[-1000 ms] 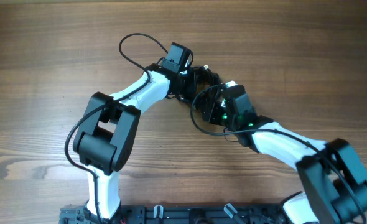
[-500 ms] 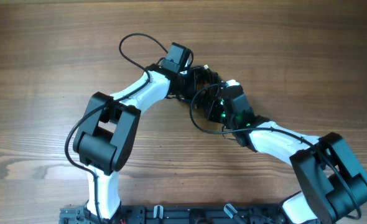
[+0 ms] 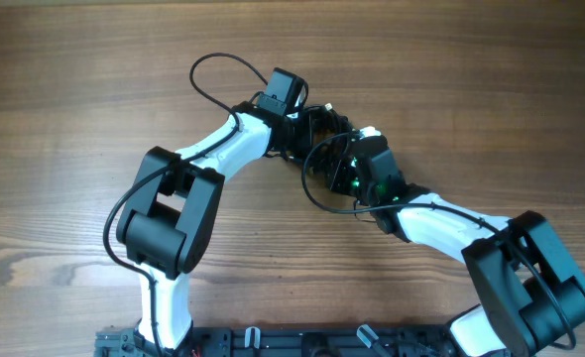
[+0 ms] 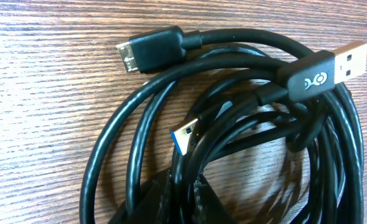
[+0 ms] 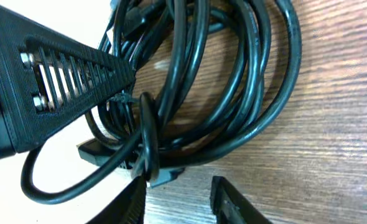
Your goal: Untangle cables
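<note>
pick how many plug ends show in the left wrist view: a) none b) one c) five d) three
d, since three plugs lie among the looped black cables: a flat micro-B plug, a USB-A plug with a logo and a blue-tongued USB-A plug.

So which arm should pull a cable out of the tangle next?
Probably the right. The left gripper is shut on the cables, pinning them, while the right gripper has open jaws with a loop right at its fingertips, ready to tug.
</note>
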Motion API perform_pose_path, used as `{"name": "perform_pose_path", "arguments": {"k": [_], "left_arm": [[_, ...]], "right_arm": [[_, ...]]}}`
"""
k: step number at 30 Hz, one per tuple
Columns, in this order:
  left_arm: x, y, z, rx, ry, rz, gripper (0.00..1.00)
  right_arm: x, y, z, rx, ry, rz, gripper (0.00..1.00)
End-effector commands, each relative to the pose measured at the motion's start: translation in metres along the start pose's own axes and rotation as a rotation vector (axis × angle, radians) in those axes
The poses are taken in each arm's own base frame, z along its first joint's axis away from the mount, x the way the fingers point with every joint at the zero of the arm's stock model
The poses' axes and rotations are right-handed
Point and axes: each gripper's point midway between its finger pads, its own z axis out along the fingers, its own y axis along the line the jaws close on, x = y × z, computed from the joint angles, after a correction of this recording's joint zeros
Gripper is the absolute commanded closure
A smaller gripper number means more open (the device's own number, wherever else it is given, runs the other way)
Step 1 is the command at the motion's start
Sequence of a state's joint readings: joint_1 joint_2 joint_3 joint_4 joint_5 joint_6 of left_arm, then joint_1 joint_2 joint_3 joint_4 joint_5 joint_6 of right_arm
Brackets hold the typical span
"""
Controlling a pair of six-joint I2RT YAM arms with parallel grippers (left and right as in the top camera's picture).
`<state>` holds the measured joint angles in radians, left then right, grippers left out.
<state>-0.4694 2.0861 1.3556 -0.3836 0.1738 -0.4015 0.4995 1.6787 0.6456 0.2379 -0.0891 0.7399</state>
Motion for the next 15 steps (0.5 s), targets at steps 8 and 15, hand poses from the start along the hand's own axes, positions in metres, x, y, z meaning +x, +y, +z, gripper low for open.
{"name": "perform_pose_path", "arguments": {"k": [8,15], "left_arm": [[0.0206,0.0051,0.0161,-0.012,0.068,0.003,0.87],[0.0206,0.0050,0.0161,-0.012,0.068,0.003,0.87]], "right_arm": [[-0.0140,-0.0122,0.0030,0.070,-0.083,-0.001,0.69],[-0.0107,-0.0094,0.0049,0.064,-0.078,-0.008,0.74]]}}
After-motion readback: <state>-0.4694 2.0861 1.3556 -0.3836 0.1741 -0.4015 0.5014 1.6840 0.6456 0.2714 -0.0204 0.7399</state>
